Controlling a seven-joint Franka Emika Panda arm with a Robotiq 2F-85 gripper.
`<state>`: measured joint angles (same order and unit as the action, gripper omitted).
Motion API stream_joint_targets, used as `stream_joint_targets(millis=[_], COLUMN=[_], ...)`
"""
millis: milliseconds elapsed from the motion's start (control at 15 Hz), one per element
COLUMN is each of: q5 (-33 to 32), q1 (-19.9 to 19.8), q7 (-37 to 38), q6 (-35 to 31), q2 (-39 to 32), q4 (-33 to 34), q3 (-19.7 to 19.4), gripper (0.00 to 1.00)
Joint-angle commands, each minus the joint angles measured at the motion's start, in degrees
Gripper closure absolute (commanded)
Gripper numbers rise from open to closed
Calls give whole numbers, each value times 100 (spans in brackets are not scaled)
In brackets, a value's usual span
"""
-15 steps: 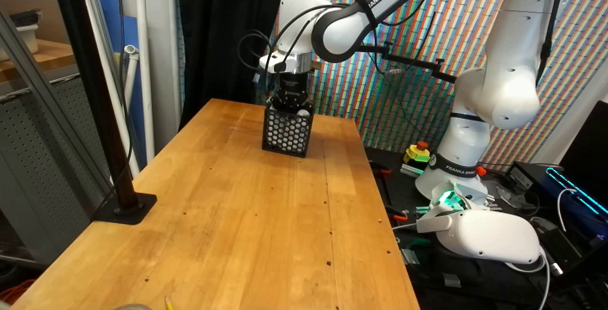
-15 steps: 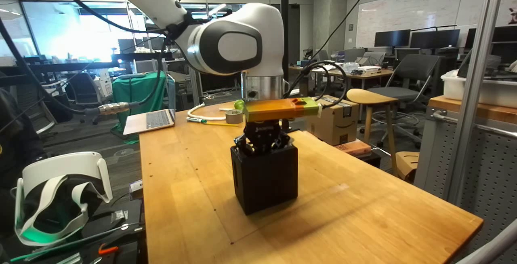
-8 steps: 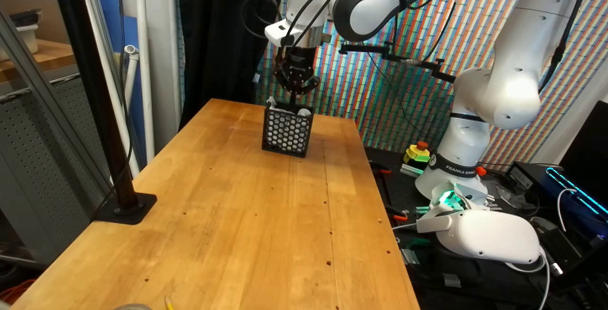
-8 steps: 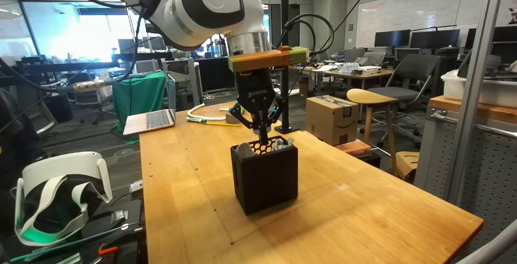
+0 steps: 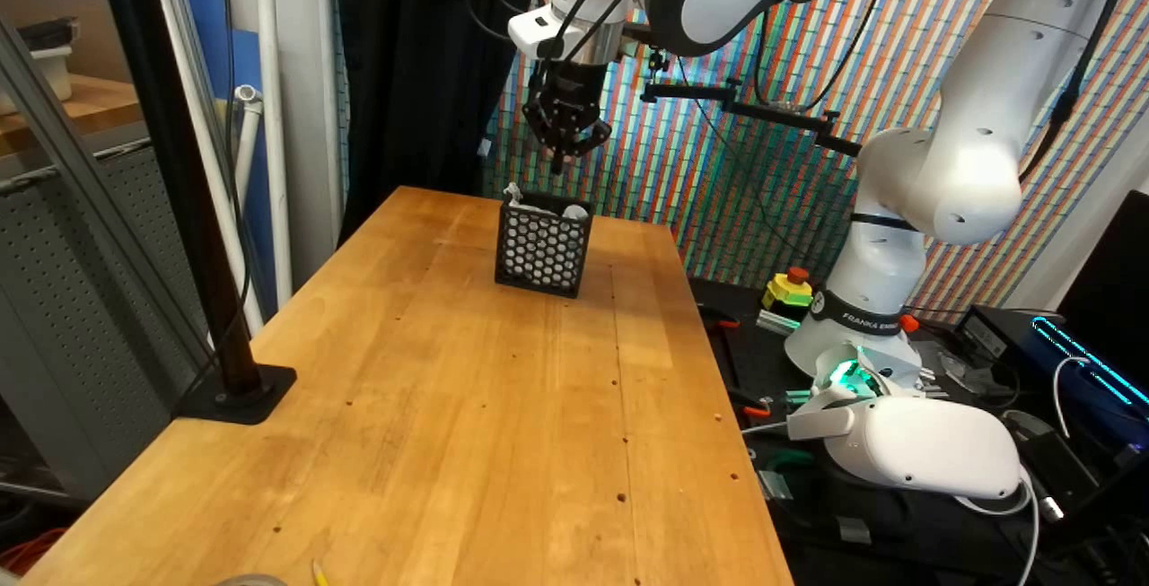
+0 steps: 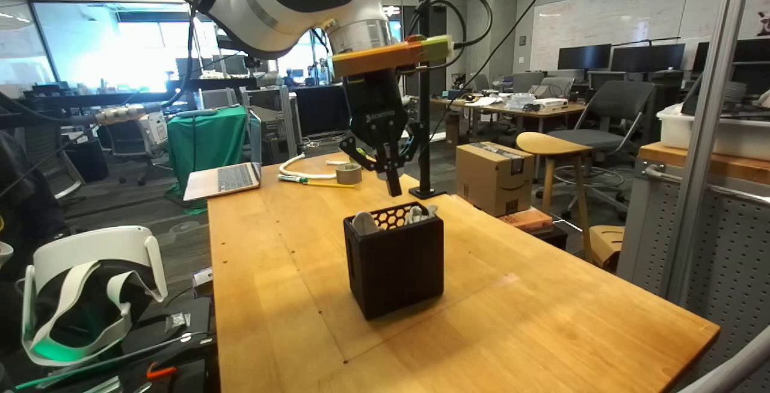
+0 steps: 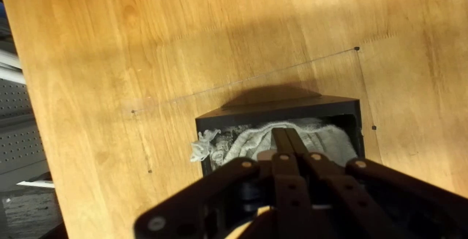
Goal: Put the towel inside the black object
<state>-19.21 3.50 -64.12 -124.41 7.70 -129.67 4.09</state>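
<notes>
1. look at the gripper (image 6: pixel 394 192), hanging above the black basket (image 6: pixel 400 269)!
2. holds fingers (image 7: pixel 280 140) pressed together, grips nothing.
3. see the towel (image 7: pixel 332 142), bunched inside, poking out of the top in places!

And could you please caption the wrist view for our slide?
A shut gripper above the black basket, partly hiding the pale towel bunched inside.
</notes>
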Motion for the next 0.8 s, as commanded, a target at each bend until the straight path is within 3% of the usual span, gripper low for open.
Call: stream_joint_targets(millis=[0,733], q5=[65,826], q1=[49,1], q7=[42,-152], q6=[-115,-802], q2=[-137,-644], q4=[129,-26], q3=[-55,-117], gripper=[96,96])
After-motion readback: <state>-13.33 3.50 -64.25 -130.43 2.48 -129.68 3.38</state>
